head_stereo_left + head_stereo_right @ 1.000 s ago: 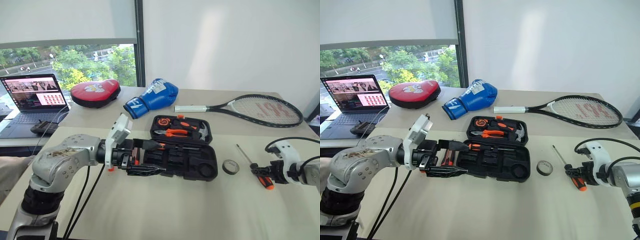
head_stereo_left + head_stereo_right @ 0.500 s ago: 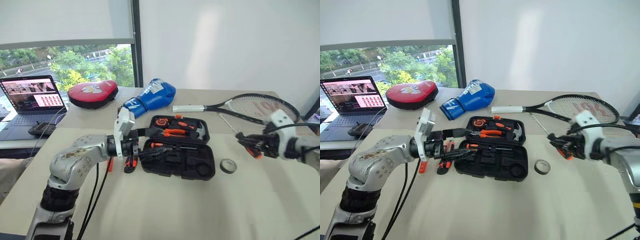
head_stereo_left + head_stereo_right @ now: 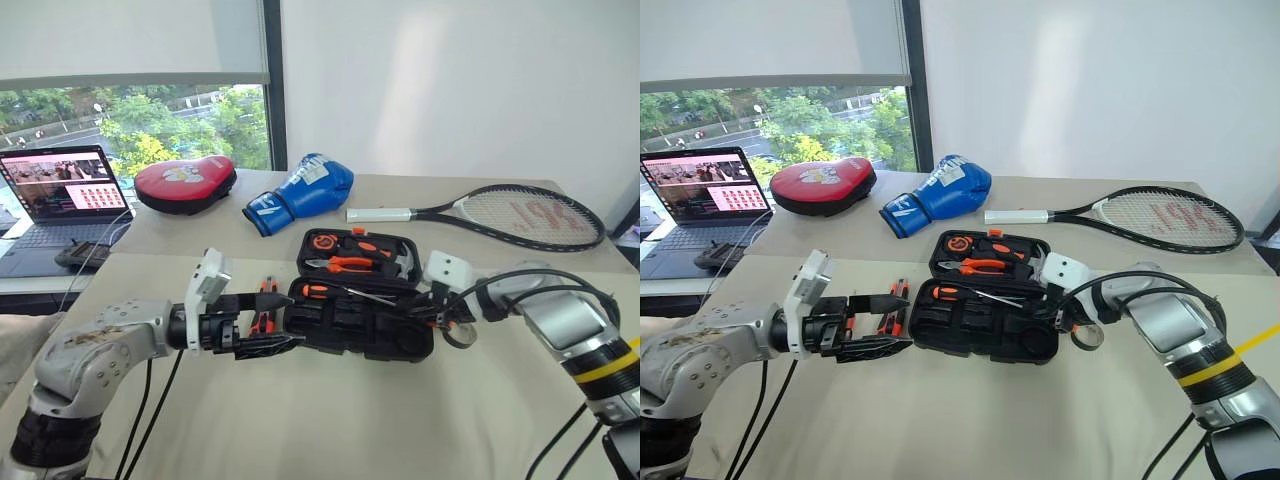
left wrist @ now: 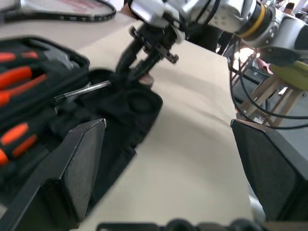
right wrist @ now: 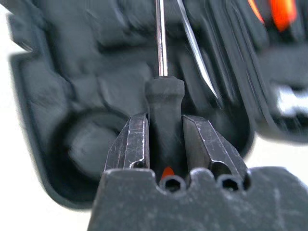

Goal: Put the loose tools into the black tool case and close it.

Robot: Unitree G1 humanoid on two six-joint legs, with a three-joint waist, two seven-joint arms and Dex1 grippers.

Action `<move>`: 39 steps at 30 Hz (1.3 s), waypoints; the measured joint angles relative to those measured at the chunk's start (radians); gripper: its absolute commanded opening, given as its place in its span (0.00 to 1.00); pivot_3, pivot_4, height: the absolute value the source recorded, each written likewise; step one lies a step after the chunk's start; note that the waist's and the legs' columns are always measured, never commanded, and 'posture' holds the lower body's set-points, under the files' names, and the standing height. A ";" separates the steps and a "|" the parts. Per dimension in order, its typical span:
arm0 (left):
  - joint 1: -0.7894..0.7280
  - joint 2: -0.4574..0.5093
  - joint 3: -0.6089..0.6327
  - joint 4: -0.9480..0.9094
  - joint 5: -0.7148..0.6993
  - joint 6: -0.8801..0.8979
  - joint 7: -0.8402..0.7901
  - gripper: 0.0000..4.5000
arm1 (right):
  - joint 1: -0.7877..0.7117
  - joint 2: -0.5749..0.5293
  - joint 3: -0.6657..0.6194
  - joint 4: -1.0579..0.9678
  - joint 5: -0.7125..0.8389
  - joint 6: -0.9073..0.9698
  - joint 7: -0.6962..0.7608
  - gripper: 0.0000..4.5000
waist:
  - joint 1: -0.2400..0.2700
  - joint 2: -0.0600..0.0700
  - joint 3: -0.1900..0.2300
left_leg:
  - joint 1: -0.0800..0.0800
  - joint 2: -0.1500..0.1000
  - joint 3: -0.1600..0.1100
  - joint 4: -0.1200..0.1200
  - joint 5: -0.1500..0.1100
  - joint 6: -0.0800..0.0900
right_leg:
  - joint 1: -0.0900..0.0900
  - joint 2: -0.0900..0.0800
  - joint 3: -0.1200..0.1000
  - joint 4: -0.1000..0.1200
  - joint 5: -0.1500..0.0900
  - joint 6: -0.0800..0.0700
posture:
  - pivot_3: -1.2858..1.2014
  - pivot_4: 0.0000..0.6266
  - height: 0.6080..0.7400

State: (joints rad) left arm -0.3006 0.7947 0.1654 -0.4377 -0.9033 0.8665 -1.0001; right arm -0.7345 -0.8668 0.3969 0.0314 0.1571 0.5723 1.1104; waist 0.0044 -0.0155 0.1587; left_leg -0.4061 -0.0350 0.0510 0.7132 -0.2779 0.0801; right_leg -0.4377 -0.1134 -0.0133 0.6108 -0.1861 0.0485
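Left eye view, read from left to right: an open black laptop (image 3: 60,195) is seen at the far left edge, then a red padded mitt (image 3: 185,185) and a blue boxing glove (image 3: 300,195) on the beige table (image 3: 330,420). The left gripper (image 3: 268,322) is held level, pointing toward the right, with its two black fingers spread wide and nothing between them. An orange-and-black utility knife is seen lying just beyond those fingers, beside the left end of the case.

The black moulded-plastic tool case (image 3: 360,320) lies open at the table's centre, lid (image 3: 360,257) laid back toward the window with orange-handled pliers (image 3: 345,264) and a hammer (image 3: 405,262) seated in it. Its front half is dark, with shaped slots.

A screwdriver (image 5: 161,91), black-collared with a slim steel shaft, is pinched at the handle by the right gripper (image 3: 436,305). Its long axis runs across the case, tip directed toward the left, the shaft passing over the front half. The right arm is bent in from the right, gripper angled downward at the case's right end. A small grey tape roll (image 3: 462,332) lies just beside that end. A black-framed tennis racket (image 3: 520,215) rests at the far right.
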 measured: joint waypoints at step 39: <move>0.153 0.011 0.076 -0.093 -0.026 -0.040 0.106 1.00 | -0.268 0.259 0.075 0.504 -0.280 -0.277 0.202 0.49 | -0.018 -0.002 0.001 | 0.004 0.001 0.000 -0.011 0.003 -0.007 | -0.002 0.000 -0.001 -0.001 0.001 -0.005 | 0.52 0.24 1.00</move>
State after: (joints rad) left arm -0.1478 0.8057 0.2411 -0.5309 -0.9291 0.8260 -0.8940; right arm -1.0021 -0.6079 0.4722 0.5356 -0.1230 0.2951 1.3126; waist -0.0136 -0.0174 0.1592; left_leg -0.4026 -0.0344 0.0506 0.7020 -0.2745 0.0733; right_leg -0.4393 -0.1130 -0.0145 0.6102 -0.1850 0.0439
